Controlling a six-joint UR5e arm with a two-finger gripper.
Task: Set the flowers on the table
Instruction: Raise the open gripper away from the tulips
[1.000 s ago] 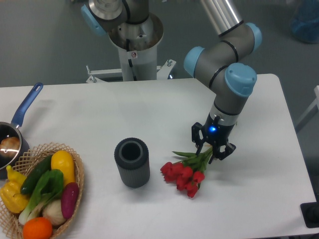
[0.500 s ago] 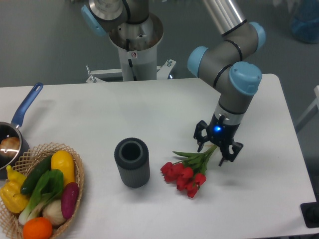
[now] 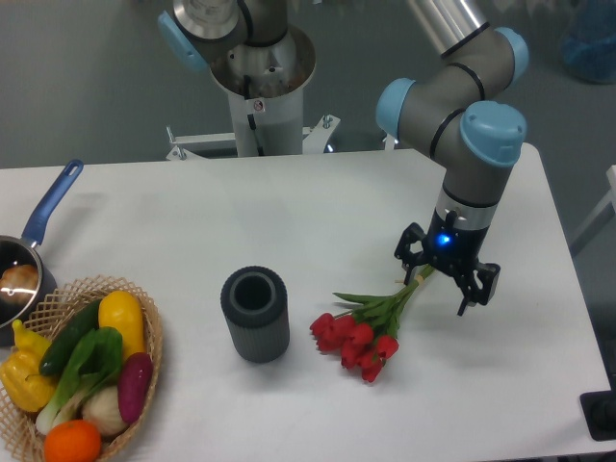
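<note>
The flowers (image 3: 364,332) lie on the white tabletop (image 3: 289,221), a little right of centre in the lower half of the frame. Their red heads cluster at the lower left of the bunch, and the green stems and leaves run up and to the right toward a pale end. That pale end shows between the fingers of the gripper (image 3: 449,281) in this view — it is clear of the right finger, but whether it touches the left one cannot be told. The fingers are spread apart and released, pointing down at the tabletop, with a small blue light glowing on the wrist just above them. The arm (image 3: 472,125), grey with light-blue joint caps, climbs from the gripper to the upper right of the frame.

Just left of the flower heads, apart from them, stands a dark grey ribbed cylinder (image 3: 255,314), upright with its open mouth facing up. Well away in the lower left corner sits a wicker basket (image 3: 144,318) filled with vegetables — yellow, green, purple and orange ones. Above it at the left edge is a small pot (image 3: 19,279) with a blue handle angled up and to the right.
</note>
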